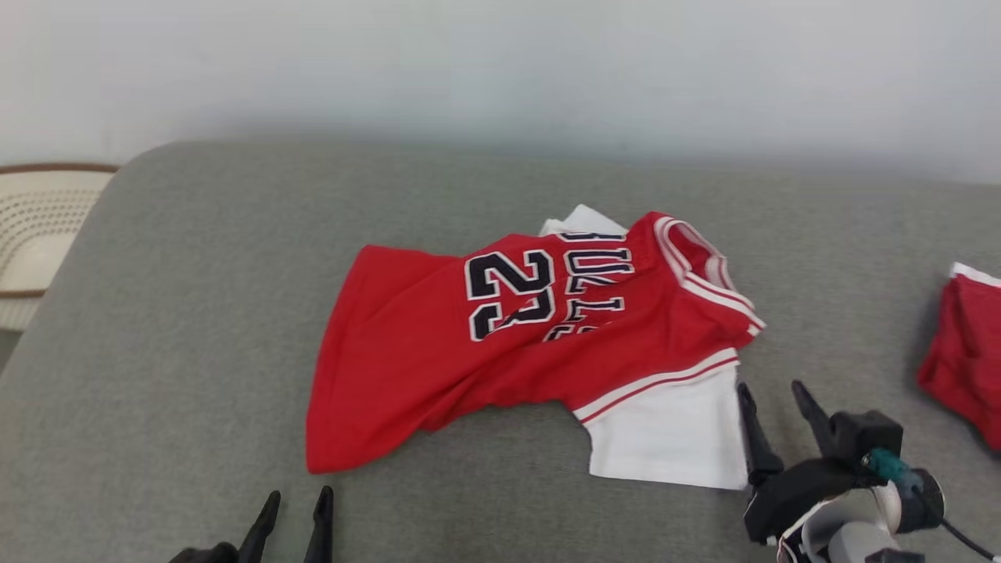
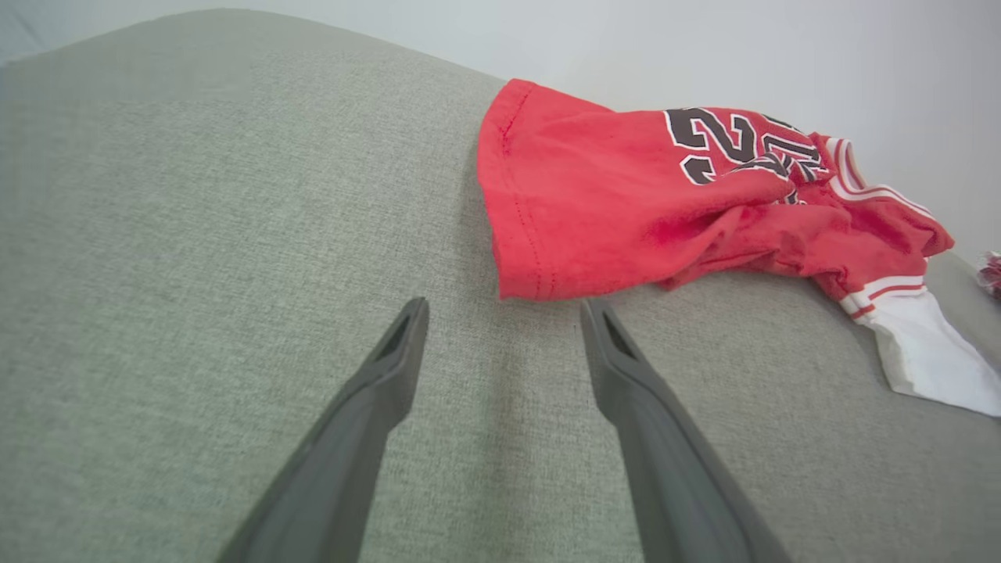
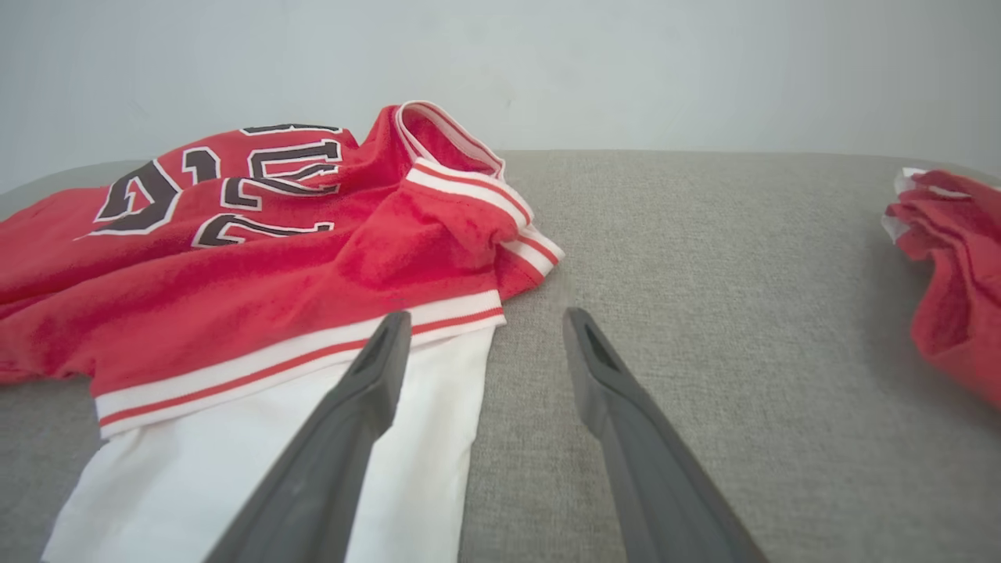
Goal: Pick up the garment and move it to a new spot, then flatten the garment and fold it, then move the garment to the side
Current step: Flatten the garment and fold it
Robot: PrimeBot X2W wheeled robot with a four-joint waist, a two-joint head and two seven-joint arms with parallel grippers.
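Note:
The garment (image 1: 469,352) is a red jersey with a black "23", striped trim and white sleeves, lying rumpled in the middle of the grey cushion (image 1: 195,313). Its hem corner (image 2: 524,258) lies just ahead of my left gripper (image 2: 504,313), which is open and holds nothing; the same gripper (image 1: 297,500) shows at the lower left of the head view. My right gripper (image 1: 774,391) stands open beside the white sleeve (image 1: 672,438). In the right wrist view the right gripper (image 3: 485,320) has its left finger over the sleeve (image 3: 235,469) and nothing between the fingers.
A second red garment (image 1: 966,352) lies at the cushion's right edge, also seen in the right wrist view (image 3: 950,297). A cream woven basket (image 1: 39,227) stands beyond the cushion's left end. A pale wall runs behind.

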